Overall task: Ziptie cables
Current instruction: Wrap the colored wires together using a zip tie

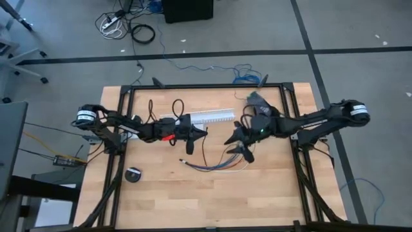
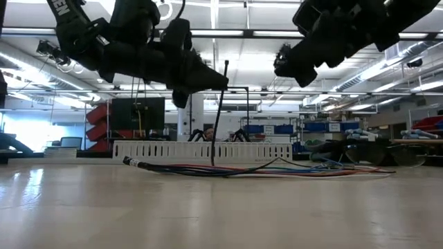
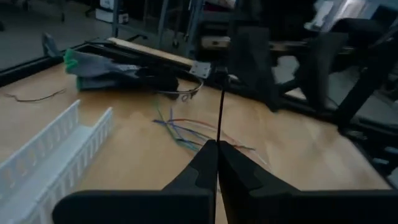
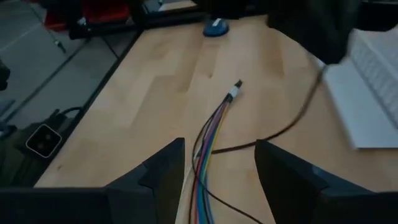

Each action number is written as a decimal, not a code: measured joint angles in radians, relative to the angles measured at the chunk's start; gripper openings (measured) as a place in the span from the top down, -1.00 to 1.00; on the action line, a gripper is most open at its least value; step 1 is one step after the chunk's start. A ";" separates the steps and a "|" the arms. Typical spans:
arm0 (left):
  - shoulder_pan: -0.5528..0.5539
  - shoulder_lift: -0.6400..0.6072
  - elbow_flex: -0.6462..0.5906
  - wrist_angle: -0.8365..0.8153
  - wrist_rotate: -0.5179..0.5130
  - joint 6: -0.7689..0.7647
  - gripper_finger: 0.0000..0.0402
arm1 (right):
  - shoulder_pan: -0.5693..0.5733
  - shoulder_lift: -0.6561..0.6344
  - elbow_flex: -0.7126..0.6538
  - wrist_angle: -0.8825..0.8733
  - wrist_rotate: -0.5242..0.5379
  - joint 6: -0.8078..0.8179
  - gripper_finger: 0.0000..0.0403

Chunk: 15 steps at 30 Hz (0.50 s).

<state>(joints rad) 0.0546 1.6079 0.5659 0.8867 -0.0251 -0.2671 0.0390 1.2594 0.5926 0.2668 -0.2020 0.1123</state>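
A: From above, what is there?
B: The left gripper (image 1: pixel 205 132) is clamped on the ziptie (image 1: pixel 203 149), above mid-table. The right gripper (image 1: pixel 239 143) hangs spread and empty over the cables (image 1: pixel 215 166), which lie on the table (image 1: pixel 193 200) in front of the white channel (image 1: pixel 206 116).
A: At table height?
B: The ziptie (image 2: pixel 219 114) hangs from the left gripper (image 2: pixel 220 81) down to the cables (image 2: pixel 249 168).
A: The wrists?
B: The left fingers (image 3: pixel 199 171) pinch the ziptie (image 3: pixel 220 115); the right fingers (image 4: pixel 165 165) stand apart above the cables (image 4: pixel 208 140).

Grey floor (image 1: pixel 360 26) with dark stripes; bright ceiling lights (image 2: pixel 214 14); perhaps blue bins (image 2: pixel 325 127) behind
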 joint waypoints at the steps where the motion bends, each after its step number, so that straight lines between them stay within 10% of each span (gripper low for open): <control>1: -0.004 0.013 0.000 0.002 0.000 0.002 1.00 | 0.012 0.015 0.000 0.010 0.006 0.000 0.05; 15: -0.016 0.133 0.000 0.116 0.025 -0.033 1.00 | 0.040 0.063 0.000 0.042 0.045 0.022 0.05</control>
<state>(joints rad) 0.0383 1.7412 0.5659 1.0027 -0.0006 -0.2996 0.0786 1.3228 0.5926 0.3083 -0.1566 0.1342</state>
